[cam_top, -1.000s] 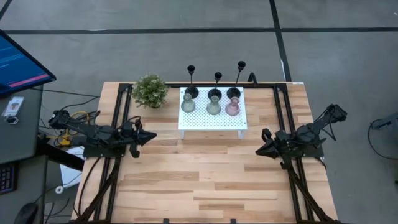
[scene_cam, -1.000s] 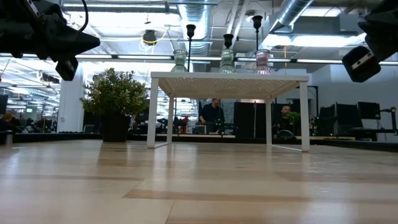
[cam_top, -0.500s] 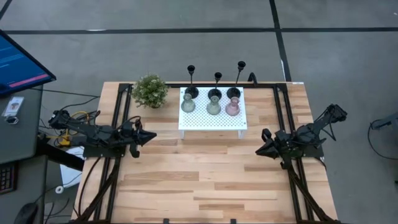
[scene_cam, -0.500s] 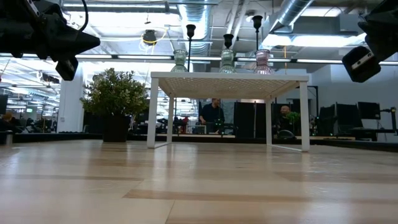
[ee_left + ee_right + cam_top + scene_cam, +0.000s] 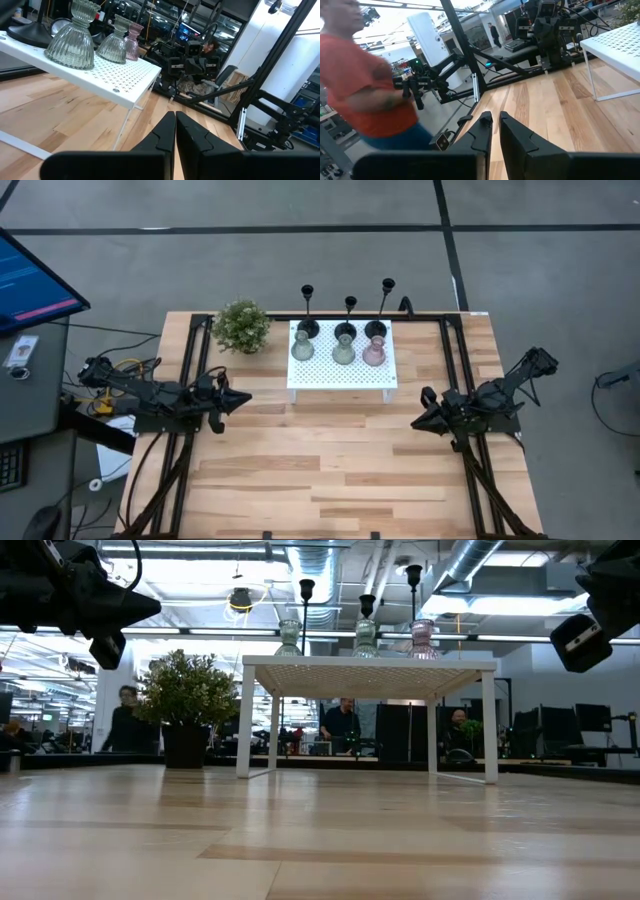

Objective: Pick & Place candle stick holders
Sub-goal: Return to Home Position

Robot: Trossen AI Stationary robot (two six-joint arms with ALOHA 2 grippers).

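Note:
Three black thin-stemmed candle stick holders (image 5: 346,320) stand on their round bases in a row along the far edge of a small white perforated table (image 5: 340,375). Before them stand two pale green glass holders (image 5: 302,347) (image 5: 343,350) and a pink one (image 5: 374,352). The glass ones also show in the left wrist view (image 5: 72,35). My left gripper (image 5: 245,396) hovers shut and empty left of the white table. My right gripper (image 5: 415,420) hovers shut and empty to the white table's near right.
A small bushy plant (image 5: 241,326) stands left of the white table. Bare wooden tabletop (image 5: 330,460) lies between the grippers and toward the near edge. People show in the room beyond the table, one behind the plant (image 5: 125,720) and one in orange (image 5: 365,85).
Both arms and all the holders have kept still. A person has come into the low view beyond the table, left of the plant.

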